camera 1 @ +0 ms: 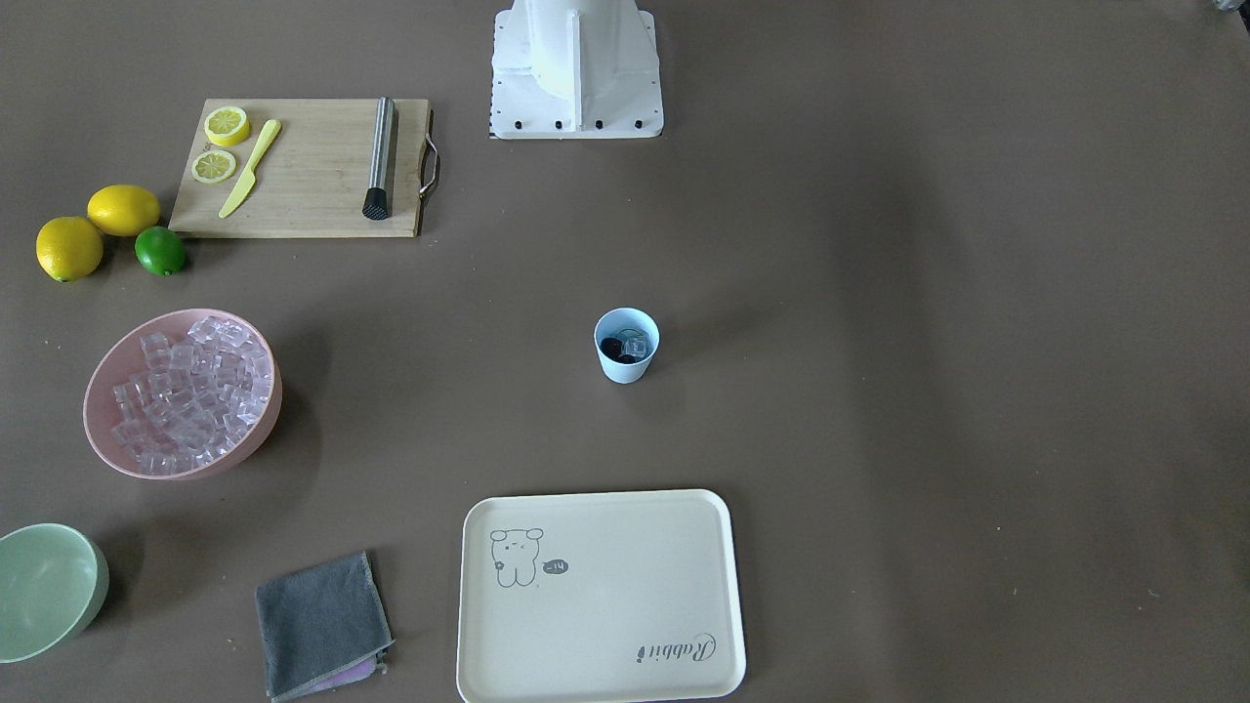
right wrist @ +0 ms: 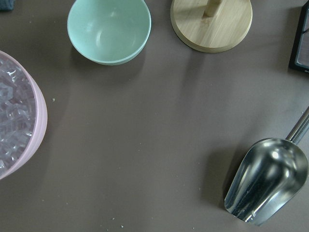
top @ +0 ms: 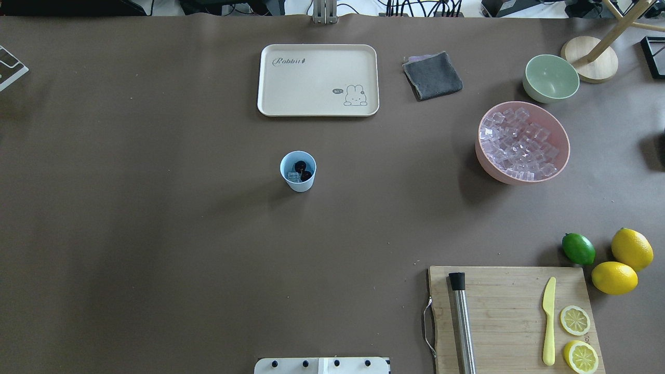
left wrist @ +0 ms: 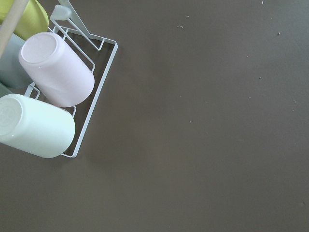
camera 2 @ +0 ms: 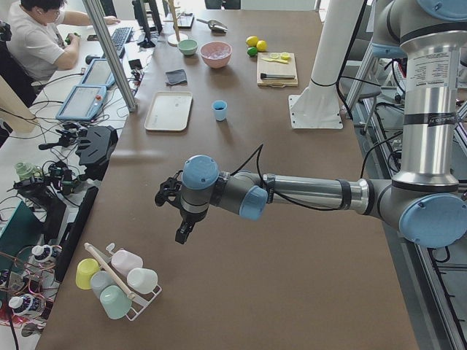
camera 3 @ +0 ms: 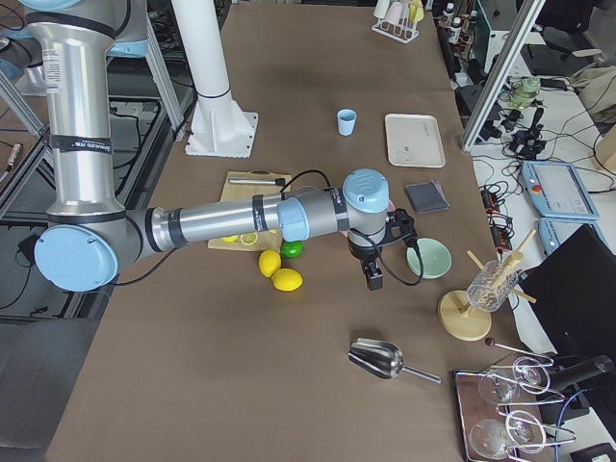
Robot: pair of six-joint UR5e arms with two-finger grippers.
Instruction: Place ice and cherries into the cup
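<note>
The pale blue cup stands upright mid-table, also in the front-facing view. Inside it lie the dark cherries and a clear ice cube. More ice fills the pink bowl. My left gripper hangs over bare table far from the cup, near a cup rack. My right gripper hangs beside the mint-green bowl. Both grippers show only in the side views, so I cannot tell whether they are open or shut.
A cream tray, a grey cloth, a cutting board with muddler, yellow knife and lemon slices, two lemons and a lime. A metal scoop and a wooden stand base lie under the right wrist.
</note>
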